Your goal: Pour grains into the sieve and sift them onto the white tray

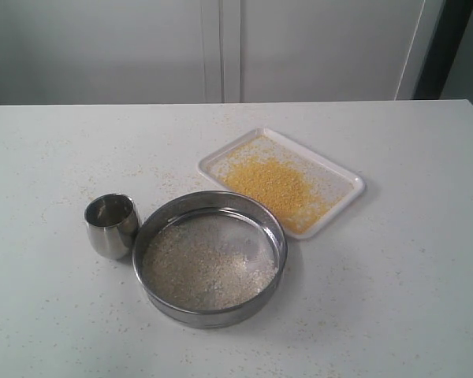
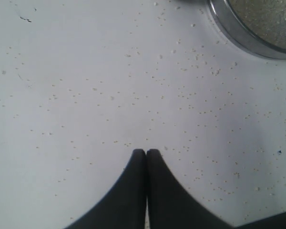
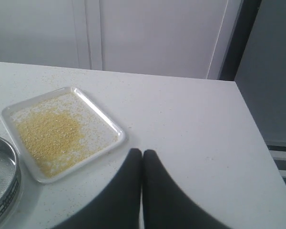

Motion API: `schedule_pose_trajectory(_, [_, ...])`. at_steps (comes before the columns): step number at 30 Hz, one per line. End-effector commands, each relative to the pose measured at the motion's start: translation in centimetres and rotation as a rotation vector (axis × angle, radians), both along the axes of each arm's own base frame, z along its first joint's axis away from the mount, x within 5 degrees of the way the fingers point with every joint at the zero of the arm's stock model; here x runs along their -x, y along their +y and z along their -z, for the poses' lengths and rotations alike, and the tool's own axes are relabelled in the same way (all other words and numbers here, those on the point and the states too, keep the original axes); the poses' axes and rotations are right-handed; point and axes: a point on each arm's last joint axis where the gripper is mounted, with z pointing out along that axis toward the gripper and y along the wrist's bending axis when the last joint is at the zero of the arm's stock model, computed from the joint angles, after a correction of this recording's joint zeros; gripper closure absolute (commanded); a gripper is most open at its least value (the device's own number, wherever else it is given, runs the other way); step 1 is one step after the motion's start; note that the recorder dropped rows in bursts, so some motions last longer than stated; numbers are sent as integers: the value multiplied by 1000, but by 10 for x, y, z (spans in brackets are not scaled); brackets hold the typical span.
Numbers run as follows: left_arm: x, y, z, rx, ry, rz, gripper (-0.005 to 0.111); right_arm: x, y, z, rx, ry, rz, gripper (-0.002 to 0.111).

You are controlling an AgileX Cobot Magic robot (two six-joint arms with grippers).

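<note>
The sieve (image 1: 210,257) stands on the table near the front, its mesh holding pale beige grains (image 1: 205,272). Behind and to its right lies the white tray (image 1: 344,177) with a patch of yellow grains (image 1: 276,187) on it. Neither arm shows in the exterior view. My left gripper (image 2: 146,151) is nearly shut above bare table, with the sieve's rim (image 2: 240,36) some way off. My right gripper (image 3: 142,152) is shut and empty, high above the table and well away from the white tray (image 3: 114,125) with its yellow grains (image 3: 50,133); a bit of the sieve (image 3: 2,183) shows at the frame's edge.
A small steel cup (image 1: 111,224) stands upright just left of the sieve, touching or nearly touching it. Stray specks of grain dot the white table (image 1: 394,299). A pale wall with panels runs behind the table's far edge.
</note>
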Motion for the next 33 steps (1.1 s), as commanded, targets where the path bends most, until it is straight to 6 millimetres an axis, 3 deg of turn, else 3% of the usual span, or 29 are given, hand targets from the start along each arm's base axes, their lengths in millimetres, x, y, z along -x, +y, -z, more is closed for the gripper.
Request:
schedule_pose_trajectory(1, [2, 0, 2, 4, 8, 3, 107, 1, -1, 0, 21, -11, 6, 108])
schedule_pose_trajectory(21, [2, 0, 2, 4, 8, 3, 107, 1, -1, 0, 21, -13, 6, 108])
schedule_pose_trajectory(33, [2, 0, 2, 4, 8, 3, 107, 30, -5, -7, 2, -147, 10, 108])
